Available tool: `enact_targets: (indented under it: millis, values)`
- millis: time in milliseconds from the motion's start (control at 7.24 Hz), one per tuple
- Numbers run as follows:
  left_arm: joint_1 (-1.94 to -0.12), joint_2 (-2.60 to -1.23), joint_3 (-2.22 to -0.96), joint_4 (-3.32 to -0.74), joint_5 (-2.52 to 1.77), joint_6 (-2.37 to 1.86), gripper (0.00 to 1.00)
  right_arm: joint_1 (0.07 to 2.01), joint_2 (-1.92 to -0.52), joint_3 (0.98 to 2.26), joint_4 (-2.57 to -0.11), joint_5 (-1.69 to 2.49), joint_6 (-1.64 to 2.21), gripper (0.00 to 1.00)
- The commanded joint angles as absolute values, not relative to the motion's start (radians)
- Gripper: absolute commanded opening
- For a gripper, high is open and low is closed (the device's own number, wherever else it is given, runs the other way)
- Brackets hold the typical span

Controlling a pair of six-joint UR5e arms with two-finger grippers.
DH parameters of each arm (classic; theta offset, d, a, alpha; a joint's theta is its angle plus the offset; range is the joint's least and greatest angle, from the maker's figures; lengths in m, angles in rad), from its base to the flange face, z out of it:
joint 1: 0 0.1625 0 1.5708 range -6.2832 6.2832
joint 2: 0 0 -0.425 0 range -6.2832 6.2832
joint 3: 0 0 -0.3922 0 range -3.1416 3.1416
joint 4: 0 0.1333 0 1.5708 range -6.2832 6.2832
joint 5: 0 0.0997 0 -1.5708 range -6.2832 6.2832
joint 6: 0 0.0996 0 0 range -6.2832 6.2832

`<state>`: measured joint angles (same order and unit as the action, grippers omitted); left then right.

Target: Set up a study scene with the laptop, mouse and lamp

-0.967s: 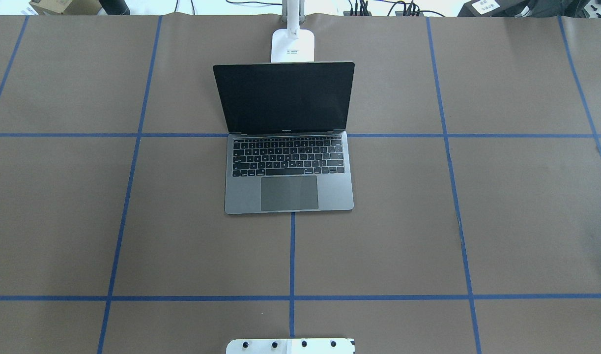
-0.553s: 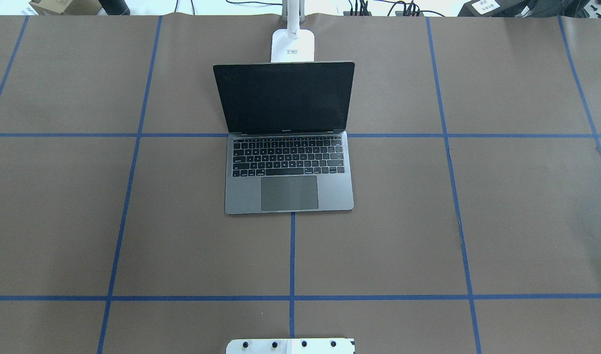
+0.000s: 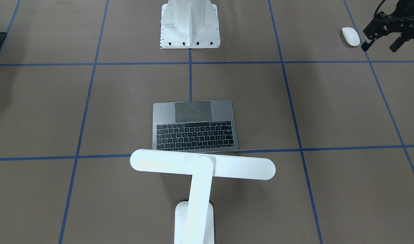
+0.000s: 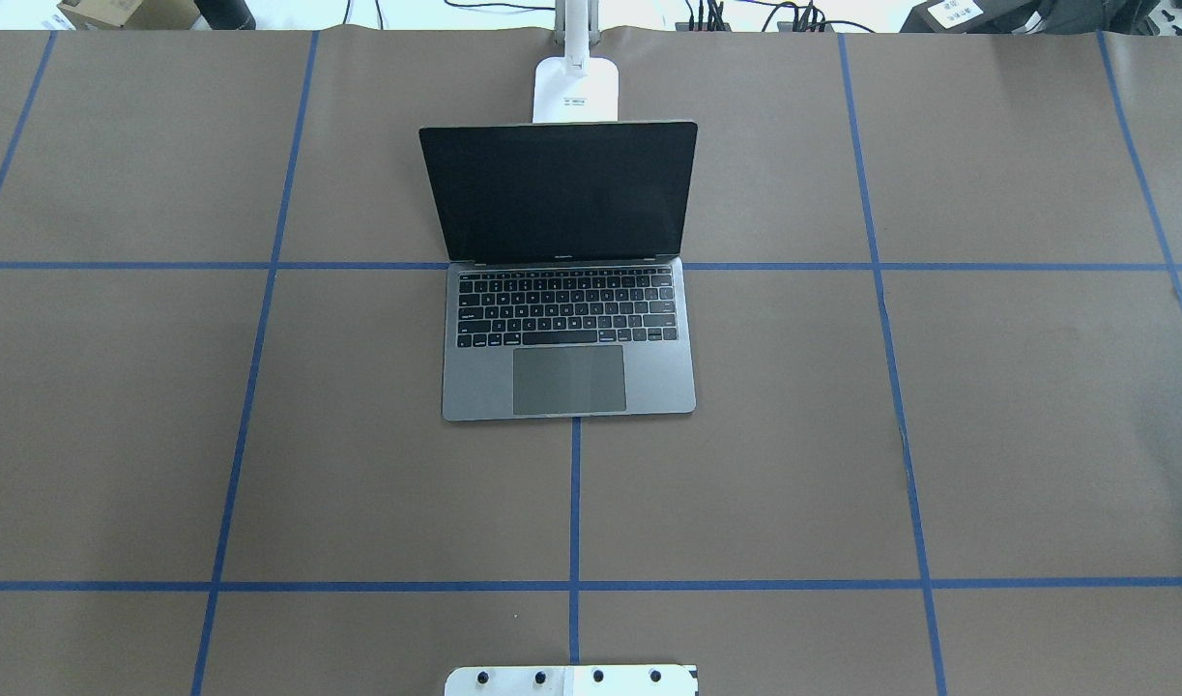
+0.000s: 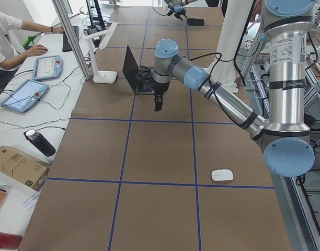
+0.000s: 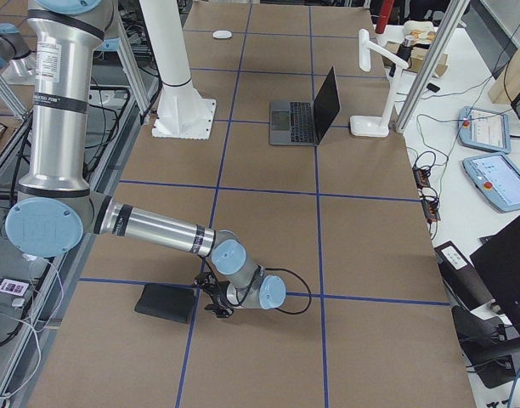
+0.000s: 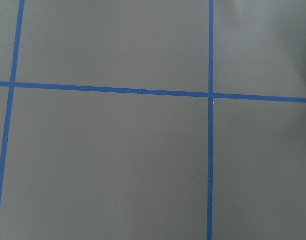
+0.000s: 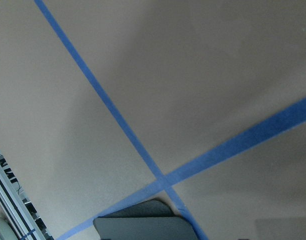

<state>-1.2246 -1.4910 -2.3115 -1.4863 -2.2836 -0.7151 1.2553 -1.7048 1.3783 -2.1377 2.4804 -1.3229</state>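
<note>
Slim dark grey laptop (image 4: 568, 319) sits open at the centre of the brown taped table (image 4: 1035, 435), white bar-headed desk lamp (image 3: 202, 165) just behind its screen, apparently to light the keys. Small white oval mouse (image 3: 350, 36) lies well apart on the robot's left; the left gripper (image 3: 378, 49) hangs near it, fingers spread and empty, seemingly set to fetch it. The right gripper (image 6: 214, 307) is low beside a black square mat (image 6: 162, 303), its fingers open. Overhead, nothing has shifted in a second

Brown table (image 4: 938, 435) gridded with blue tape (image 4: 573, 503). Overhead view: open laptop (image 4: 568, 372) at centre, white lamp (image 4: 576, 92) above it. Front-facing view: white mouse (image 3: 350, 36) upper right.
</note>
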Motion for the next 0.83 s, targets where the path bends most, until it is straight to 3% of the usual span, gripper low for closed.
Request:
enact_targets:
  millis: [0, 691]
  values:
    - [-1.224, -1.493, -2.316, -1.488, -2.281, -0.736, 1.00, 1.259, -1.735, 1.387, -2.172, 2.480, -1.333, 0.88]
    - [-1.224, -1.493, -2.335, -1.486, -2.281, -0.742, 1.00, 1.232, -1.737, 1.403, -2.161, 2.477, -1.358, 0.86]
